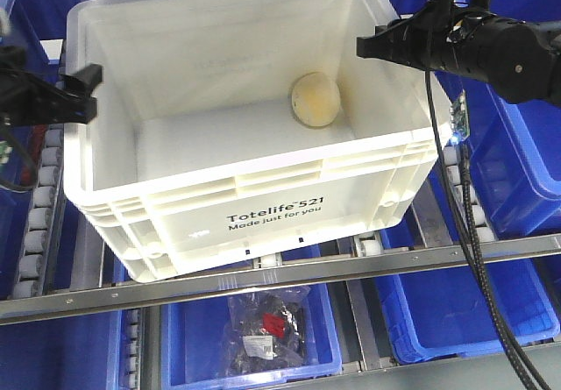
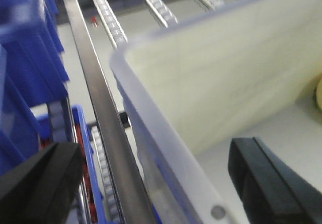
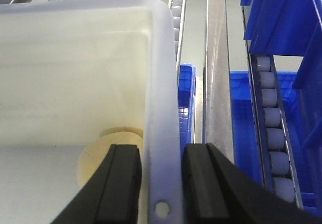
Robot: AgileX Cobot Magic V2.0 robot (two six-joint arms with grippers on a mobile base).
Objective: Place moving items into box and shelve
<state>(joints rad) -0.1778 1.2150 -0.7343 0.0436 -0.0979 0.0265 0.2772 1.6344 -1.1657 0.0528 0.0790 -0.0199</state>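
A white Totelife box (image 1: 263,197) sits tilted on the shelf's roller tracks. A round beige item (image 1: 315,99) lies inside it near the back right corner; it also shows in the right wrist view (image 3: 95,158). My left gripper (image 1: 86,90) is open wide and straddles the box's left rim (image 2: 151,118), with neither finger touching it (image 2: 156,183). My right gripper (image 1: 372,46) is shut on the box's right rim (image 3: 161,83), one finger inside and one outside (image 3: 162,158).
A metal shelf rail (image 1: 263,272) runs under the box's front. Roller tracks (image 1: 39,215) flank the box. Blue bins stand below and to the right (image 1: 526,171); one below holds a clear bag of parts (image 1: 267,329).
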